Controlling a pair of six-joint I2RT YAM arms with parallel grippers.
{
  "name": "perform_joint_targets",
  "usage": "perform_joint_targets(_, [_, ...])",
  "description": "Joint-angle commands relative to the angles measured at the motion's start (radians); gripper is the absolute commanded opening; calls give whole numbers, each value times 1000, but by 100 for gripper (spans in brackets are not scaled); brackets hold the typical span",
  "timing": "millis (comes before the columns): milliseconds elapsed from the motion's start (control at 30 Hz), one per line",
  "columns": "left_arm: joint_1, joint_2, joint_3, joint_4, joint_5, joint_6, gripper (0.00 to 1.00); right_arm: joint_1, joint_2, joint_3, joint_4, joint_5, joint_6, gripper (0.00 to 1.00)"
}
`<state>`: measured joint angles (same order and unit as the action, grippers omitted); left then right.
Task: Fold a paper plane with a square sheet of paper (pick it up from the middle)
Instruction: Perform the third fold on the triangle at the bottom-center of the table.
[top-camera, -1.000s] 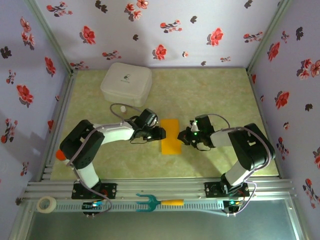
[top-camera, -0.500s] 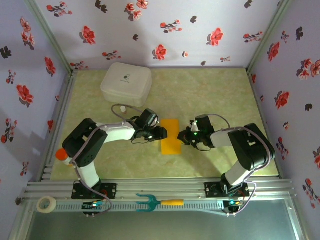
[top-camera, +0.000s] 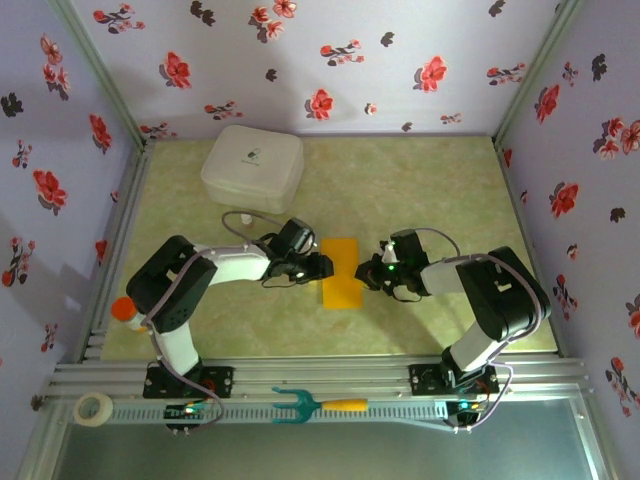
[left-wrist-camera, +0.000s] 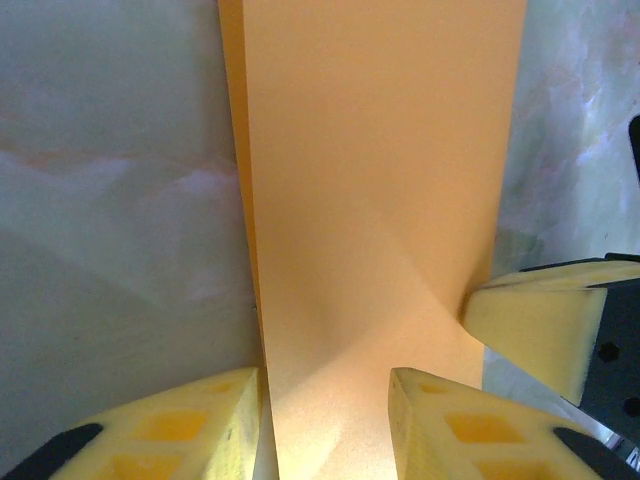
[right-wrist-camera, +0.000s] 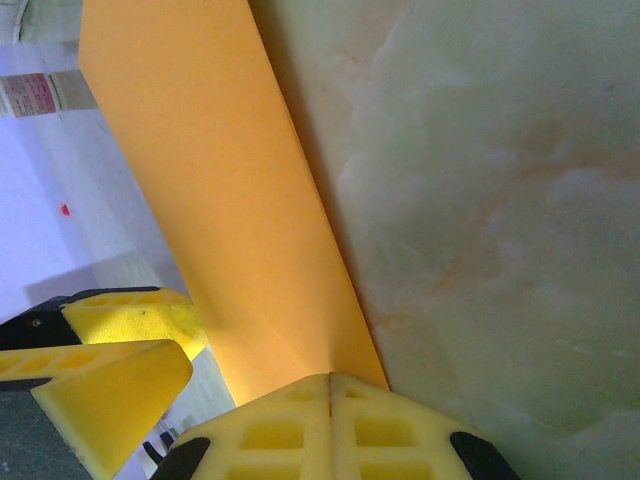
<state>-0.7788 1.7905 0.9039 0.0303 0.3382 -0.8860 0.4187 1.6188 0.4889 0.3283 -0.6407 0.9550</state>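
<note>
Because the folded orange paper (top-camera: 342, 272) lay flat on the table (top-camera: 430, 190), I had the right gripper (right-wrist-camera: 330, 385), jaws closed, apparently pinning one long edge while the left gripper (left-wrist-camera: 325, 385) straddled the opposite edge half-open, likely to press the crease.

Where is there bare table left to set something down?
Bare: back right of the table, between white box and right wall; also the near strip before the orange paper. Crowded: centre, left gripper and right gripper flanking it.
</note>
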Motion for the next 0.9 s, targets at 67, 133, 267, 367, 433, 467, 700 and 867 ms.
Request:
perform_joint_targets(67, [7, 17, -16, 23, 25, -19, 37, 1, 27, -22, -48, 55, 18, 7])
perform_joint_targets(133, [7, 11, -21, 28, 24, -21, 37, 0, 26, -20, -55, 57, 15, 7])
perform_joint_targets(267, [12, -1, -25, 31, 23, -20, 35, 0, 24, -19, -57, 58, 16, 7])
perform_joint_targets(367, [22, -14, -39, 44, 27, -23, 33, 0, 24, -17, -57, 59, 17, 7])
perform_joint_targets(433, [28, -25, -56, 75, 35, -35, 33, 0, 25, -16, -60, 59, 16, 7])
perform_joint_targets(467, [30, -27, -60, 85, 39, -38, 33, 0, 24, -15, -62, 59, 14, 7])
perform_joint_targets(700, [39, -25, -80, 131, 69, -54, 31, 0, 25, -11, -64, 62, 18, 7])
perform_joint_targets(867, [42, -25, -84, 148, 78, -63, 29, 0, 21, -11, -71, 62, 14, 7])
